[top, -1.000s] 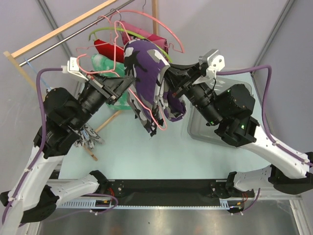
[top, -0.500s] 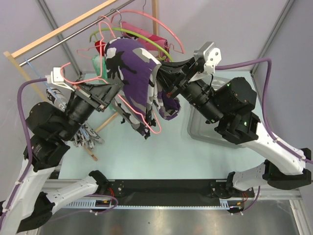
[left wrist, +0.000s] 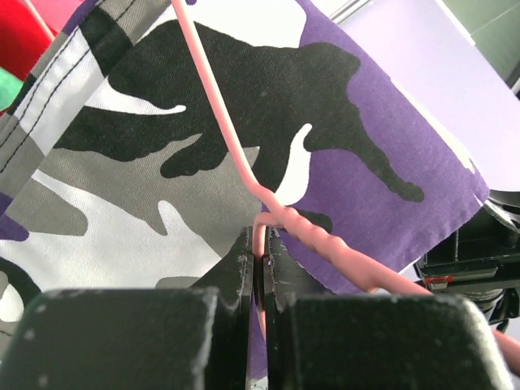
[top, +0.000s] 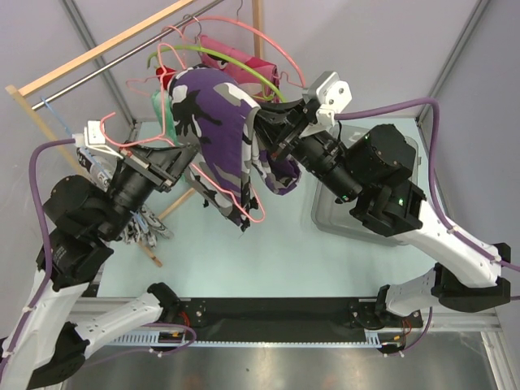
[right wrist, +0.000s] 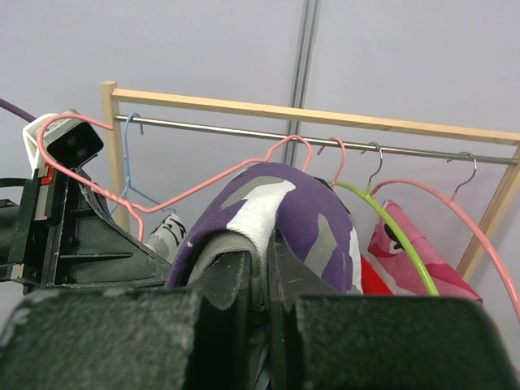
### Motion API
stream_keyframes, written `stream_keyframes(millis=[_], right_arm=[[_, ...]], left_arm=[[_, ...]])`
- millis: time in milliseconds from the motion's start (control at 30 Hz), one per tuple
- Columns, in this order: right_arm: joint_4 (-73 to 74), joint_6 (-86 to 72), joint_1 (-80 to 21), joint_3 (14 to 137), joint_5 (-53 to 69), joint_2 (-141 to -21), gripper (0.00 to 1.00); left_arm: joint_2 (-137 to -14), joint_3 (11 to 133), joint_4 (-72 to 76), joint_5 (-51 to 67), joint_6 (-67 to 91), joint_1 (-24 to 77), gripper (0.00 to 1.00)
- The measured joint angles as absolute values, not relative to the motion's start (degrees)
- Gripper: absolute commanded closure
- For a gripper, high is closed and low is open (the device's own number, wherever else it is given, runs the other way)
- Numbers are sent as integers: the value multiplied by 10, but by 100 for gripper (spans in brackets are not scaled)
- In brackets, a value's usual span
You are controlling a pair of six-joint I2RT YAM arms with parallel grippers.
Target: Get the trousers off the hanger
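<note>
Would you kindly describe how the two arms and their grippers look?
Both arms have white lower links and bulky black joints: left arm, right arm. A purple cable loops along each. Each wrist carries a white camera housing. The left gripper and right gripper have flat black fingers. A small red mark shows on the right gripper.
</note>
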State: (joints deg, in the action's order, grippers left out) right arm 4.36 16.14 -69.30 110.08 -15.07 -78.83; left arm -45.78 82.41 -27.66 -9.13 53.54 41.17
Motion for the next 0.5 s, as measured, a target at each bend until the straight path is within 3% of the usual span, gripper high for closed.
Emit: stream_keyframes(millis=[167,500], right_arm=[[53,147,-693,1091,-145,-778,100],[58,121,-696,944,-164,-630,100]], left_arm=[[-457,823,-289,-99,536,413,100],[-433,800,-292,-64,534,418,100]])
